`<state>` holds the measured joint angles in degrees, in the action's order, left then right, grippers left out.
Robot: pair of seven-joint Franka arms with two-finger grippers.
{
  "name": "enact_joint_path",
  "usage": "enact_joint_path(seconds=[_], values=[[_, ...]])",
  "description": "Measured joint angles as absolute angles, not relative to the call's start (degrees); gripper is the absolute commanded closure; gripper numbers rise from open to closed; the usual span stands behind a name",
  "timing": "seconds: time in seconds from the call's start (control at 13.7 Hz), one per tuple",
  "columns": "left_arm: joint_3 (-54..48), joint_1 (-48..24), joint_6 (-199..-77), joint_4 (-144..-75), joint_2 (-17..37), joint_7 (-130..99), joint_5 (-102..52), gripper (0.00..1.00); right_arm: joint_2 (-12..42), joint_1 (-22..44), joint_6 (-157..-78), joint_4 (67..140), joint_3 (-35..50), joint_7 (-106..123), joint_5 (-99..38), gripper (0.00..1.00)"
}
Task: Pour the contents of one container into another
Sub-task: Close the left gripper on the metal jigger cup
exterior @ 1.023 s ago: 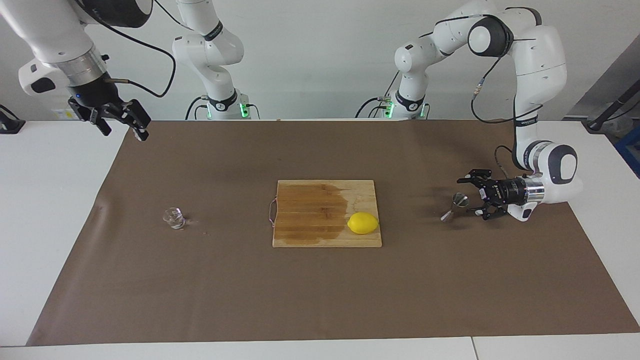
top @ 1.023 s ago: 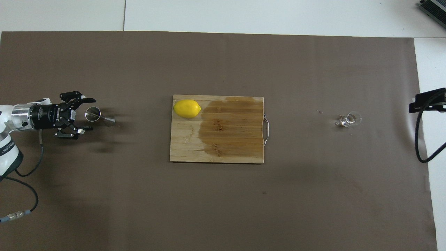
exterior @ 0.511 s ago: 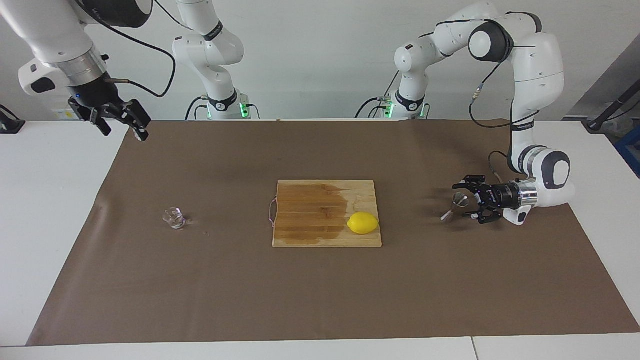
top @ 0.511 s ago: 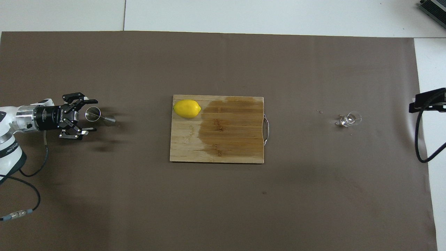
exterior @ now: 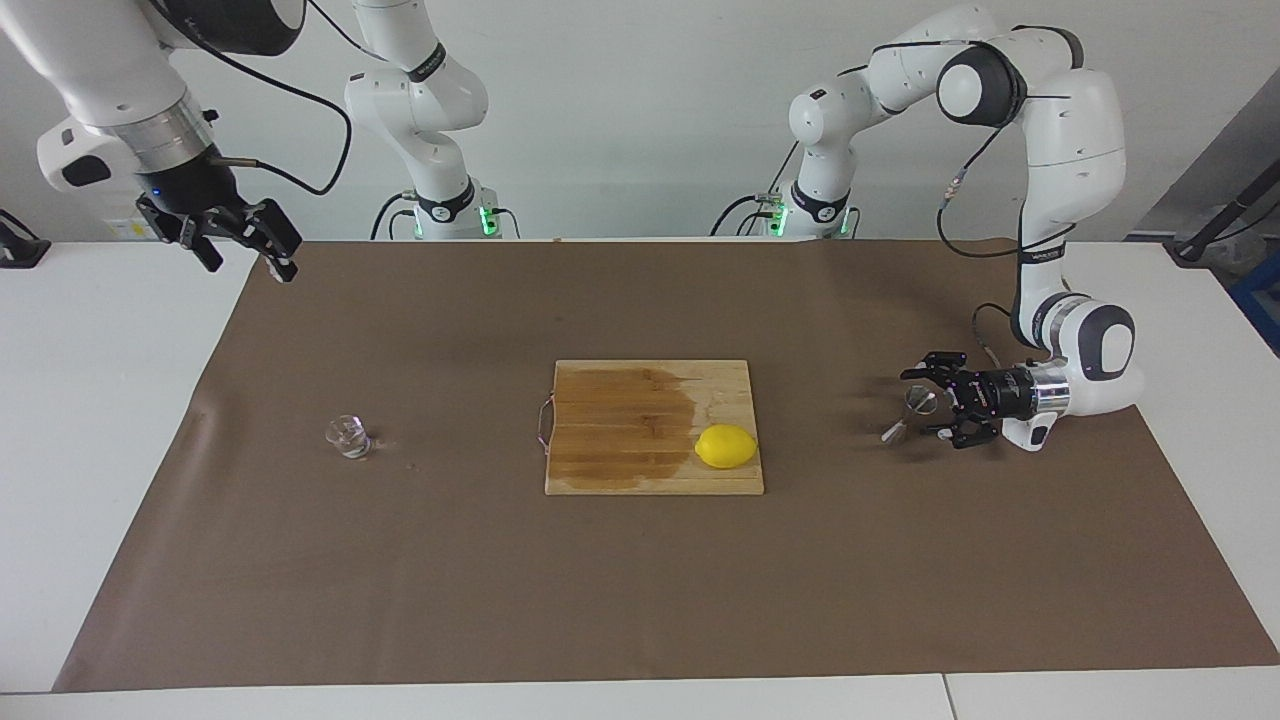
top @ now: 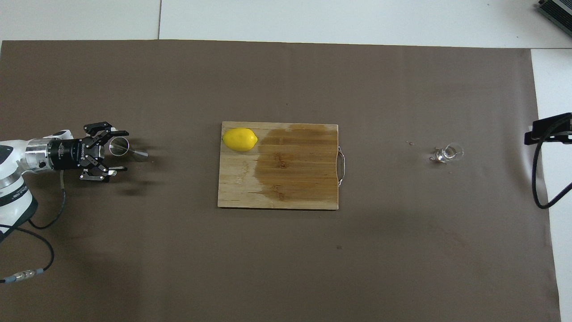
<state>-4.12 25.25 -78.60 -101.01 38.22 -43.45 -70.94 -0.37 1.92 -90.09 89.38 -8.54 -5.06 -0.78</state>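
The small steel jigger (exterior: 908, 412) (top: 127, 149) stands on the brown mat toward the left arm's end of the table. My left gripper (exterior: 921, 404) (top: 122, 150) lies level, low over the mat and open, one finger on each side of the jigger's upper cone with a gap showing. The tiny clear glass cup (exterior: 348, 436) (top: 447, 154) sits alone on the mat toward the right arm's end. My right gripper (exterior: 243, 238) hangs open and empty, high over the mat's edge at that end, waiting.
A wooden cutting board (exterior: 620, 475) (top: 277, 197) with a dark wet patch lies mid-table. A yellow lemon (exterior: 726, 446) (top: 240, 139) rests on its corner nearest the jigger. A few small specks lie on the mat beside the cup.
My left gripper has slid a little toward the board, so the jigger now sits deeper between its open fingers. The right arm, cup and lemon have not moved.
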Motion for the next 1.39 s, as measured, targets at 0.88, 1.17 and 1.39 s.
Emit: enact_joint_path(seconds=[0.88, 1.17, 1.39], values=[[-7.02, 28.84, -78.89, -101.07, 38.22, -43.08, -71.67, 0.0, -0.37, 1.92, -90.09, 89.38, -8.54, -5.06, -0.78, 0.0], [-7.17, 28.84, -78.9, -101.1, 38.22, -43.08, -71.93, 0.0, -0.37, 1.94, -90.1, 89.37, -8.54, -5.03, -0.78, 0.0], [-7.29, 28.84, -78.9, -101.26, 38.24, -43.05, -71.94, 0.0, -0.41, 1.94, -90.09, 89.19, -8.53, -5.03, -0.78, 0.0]])
